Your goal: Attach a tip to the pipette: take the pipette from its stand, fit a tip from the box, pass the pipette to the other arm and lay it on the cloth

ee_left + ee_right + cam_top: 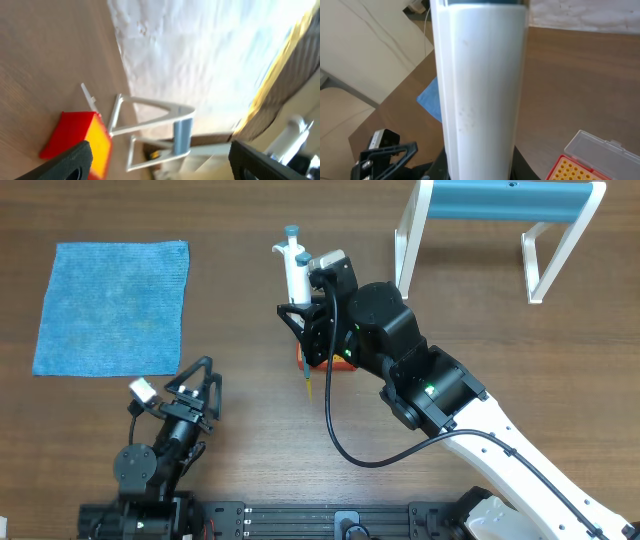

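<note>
The right claw (300, 315) is closed around the pipette (294, 270), a smooth white tube with a blue-green knob on top. A red plastic box (303, 360) with an orange top and a clear lid is seen just at 6 o'clock from the claw, on the brown wooden table (90, 440). The left claw (196, 380), at 8 o'clock, is held wide open. A fuzzy blue square cloth (112, 308) is laid flat at 9 o'clock, well apart. A white stand (500, 200) with a blue bar is seen at 2 o'clock.

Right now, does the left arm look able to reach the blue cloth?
Probably yes. The left gripper rests open near the cloth, with bare table between; the right gripper holds the pipette farther off.
</note>
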Controlling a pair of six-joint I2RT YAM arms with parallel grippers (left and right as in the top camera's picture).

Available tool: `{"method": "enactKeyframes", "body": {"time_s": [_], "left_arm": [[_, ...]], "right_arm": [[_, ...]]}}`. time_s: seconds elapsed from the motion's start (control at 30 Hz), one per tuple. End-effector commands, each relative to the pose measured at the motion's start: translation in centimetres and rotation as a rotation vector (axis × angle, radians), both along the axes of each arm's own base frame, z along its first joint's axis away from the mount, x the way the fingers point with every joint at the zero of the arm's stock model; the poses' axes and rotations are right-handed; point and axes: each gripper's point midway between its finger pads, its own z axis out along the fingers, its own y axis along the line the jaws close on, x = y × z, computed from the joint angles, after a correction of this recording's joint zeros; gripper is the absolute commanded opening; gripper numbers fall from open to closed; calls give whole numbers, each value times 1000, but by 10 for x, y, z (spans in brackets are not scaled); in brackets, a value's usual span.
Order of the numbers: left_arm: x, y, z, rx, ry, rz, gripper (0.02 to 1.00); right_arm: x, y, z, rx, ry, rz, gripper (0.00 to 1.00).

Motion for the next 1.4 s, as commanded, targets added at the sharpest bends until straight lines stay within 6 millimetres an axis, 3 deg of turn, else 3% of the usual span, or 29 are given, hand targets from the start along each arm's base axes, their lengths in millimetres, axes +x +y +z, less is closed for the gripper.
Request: {"method": "enactKeyframes", "body": {"time_s": [0.03,0.17,0.37,0.53,0.6,0.63,0.77,0.9,1.03,1.23,1.4], "left_arm": [[1,-1,11,-46,-28,-16,836],[2,-11,37,-19,-134,-100,836],[20,-34,70,155,-152,-297,836],[44,-68,112,298,-244,-629,886],[52,-82,121,299,-271,-783,717],[57,-90,123,296,-286,-852,709],[69,-116,130,296,-345,-1018,785],[65,-138,148,319,-456,-1125,847],[60,-146,162,338,-511,-1150,849],[49,-146,169,324,-528,-1215,851],[42,-140,167,328,-541,-1260,893]], "right_arm": [[-15,3,-12,34,141,21,75],[-35,12,-17,44,207,127,77],[-33,10,-17,48,211,125,77],[-37,9,-14,75,234,173,77],[-39,9,-13,84,242,192,75],[-40,10,-12,87,244,198,75],[-42,10,-12,91,248,209,77],[-42,10,-12,91,247,208,75],[-41,10,-12,91,247,207,75],[-36,6,-13,87,242,182,77],[-16,-20,-22,63,262,104,75]]}}
